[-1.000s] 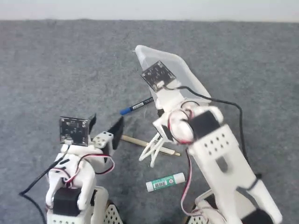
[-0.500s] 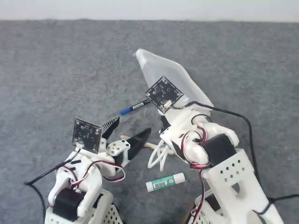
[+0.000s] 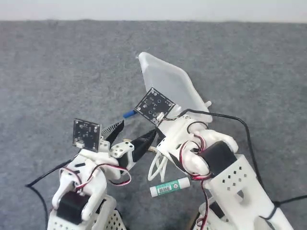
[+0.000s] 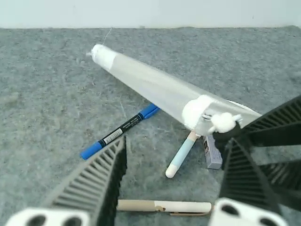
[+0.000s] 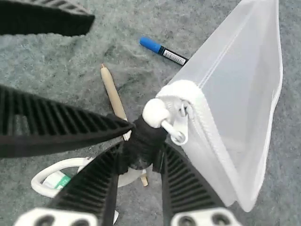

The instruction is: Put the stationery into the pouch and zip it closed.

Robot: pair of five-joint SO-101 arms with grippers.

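We see the right pincer clamped on the zip pull at one end of the translucent pouch. The pouch stretches away from that end over the grey surface. The left pincer is wide apart, its fingers just beside the held end of the pouch. On the surface near the pouch lie a blue marker, a pale blue pen, a small grey block and a beige pen. A green-labelled glue stick lies nearer the arm bases.
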